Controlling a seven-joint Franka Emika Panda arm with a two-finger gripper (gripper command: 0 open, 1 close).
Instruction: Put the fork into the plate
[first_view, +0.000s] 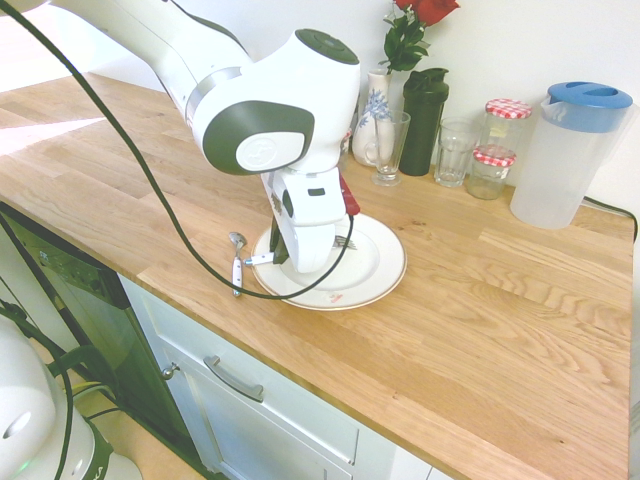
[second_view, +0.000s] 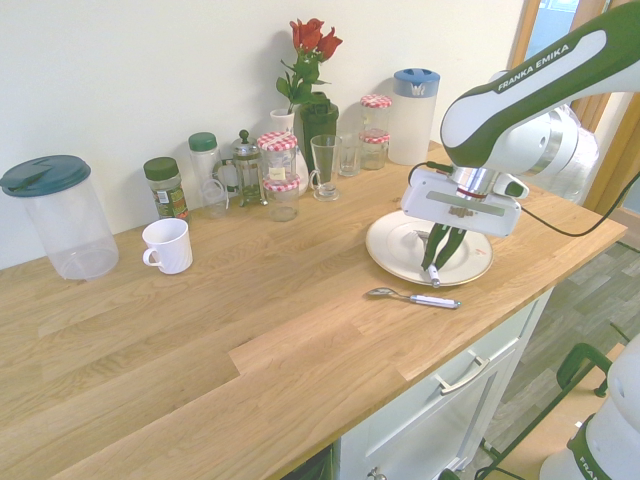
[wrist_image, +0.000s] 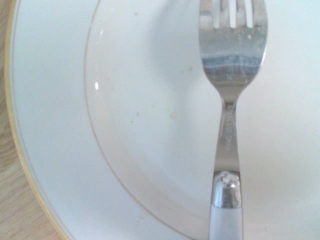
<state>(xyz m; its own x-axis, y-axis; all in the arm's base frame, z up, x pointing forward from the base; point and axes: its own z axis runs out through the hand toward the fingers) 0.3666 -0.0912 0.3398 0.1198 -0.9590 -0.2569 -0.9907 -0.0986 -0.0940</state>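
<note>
1. Mug (second_view: 167, 246), far out on your left in the second exterior view, stands well apart from the work.
2. Spoon (second_view: 432, 300) comes next: it lies on the counter just beside the near edge of the plate, its bowl to the left and its handle to the right. Leave it alone.
3. Your fork (wrist_image: 229, 150) is over the plate (second_view: 475, 262), its tined head above the middle and the end of its pale handle at the near rim. Its long axis runs from that near rim towards the far side, tines leading away from the spoon. You can't tell from here whether the head touches the china.
4. Your gripper (second_view: 432, 266) is pinching the fork by its handle, near the rim rather than over the centre, so the head lies on the far side of the fingertips. That is the relation to work from: you probably want a small shift inwards along the handle, then a gentle lowering and release. Let go out here and the handle may rest on the rim or tip outwards.
</note>
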